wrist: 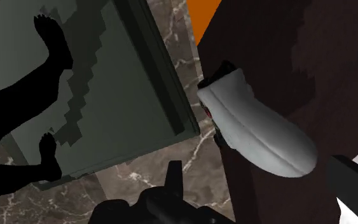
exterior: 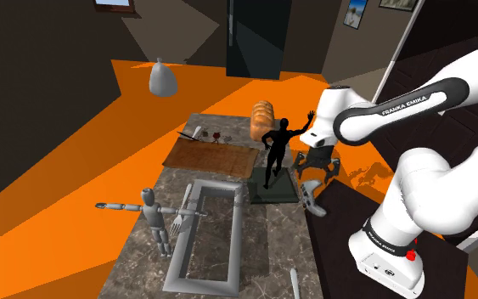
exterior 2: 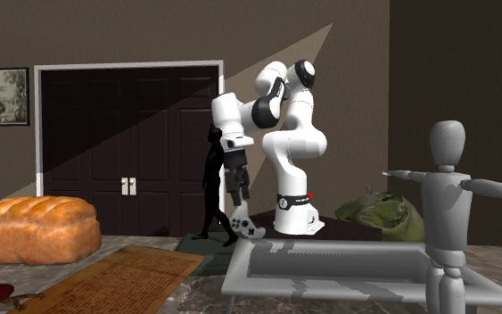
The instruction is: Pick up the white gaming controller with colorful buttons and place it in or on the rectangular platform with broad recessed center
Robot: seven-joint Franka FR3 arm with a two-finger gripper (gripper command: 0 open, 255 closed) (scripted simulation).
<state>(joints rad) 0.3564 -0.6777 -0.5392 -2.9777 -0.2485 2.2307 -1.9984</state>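
The white controller (wrist: 254, 124) lies tilted at the edge where the marble counter meets the dark stand top, also seen as the controller (exterior: 312, 198) and the controller (exterior 2: 247, 224). My gripper (wrist: 263, 184) hovers just above it, open, with the fingers apart and not touching it. It appears as the gripper (exterior: 318, 170) and the gripper (exterior 2: 237, 196). Beside the controller lies a dark green rimmed platform (wrist: 126, 95) with a black human figure (exterior: 276, 149) standing on it. A grey rectangular trough (exterior: 228, 246) sits farther along the counter.
A grey jointed mannequin (exterior: 154, 214) stands by the trough. A brown board (exterior: 211, 157) and a bread loaf (exterior: 264, 119) lie at the counter's far end. A green toad-like figure (exterior 2: 382, 217) sits near the arm's base (exterior 2: 295, 214).
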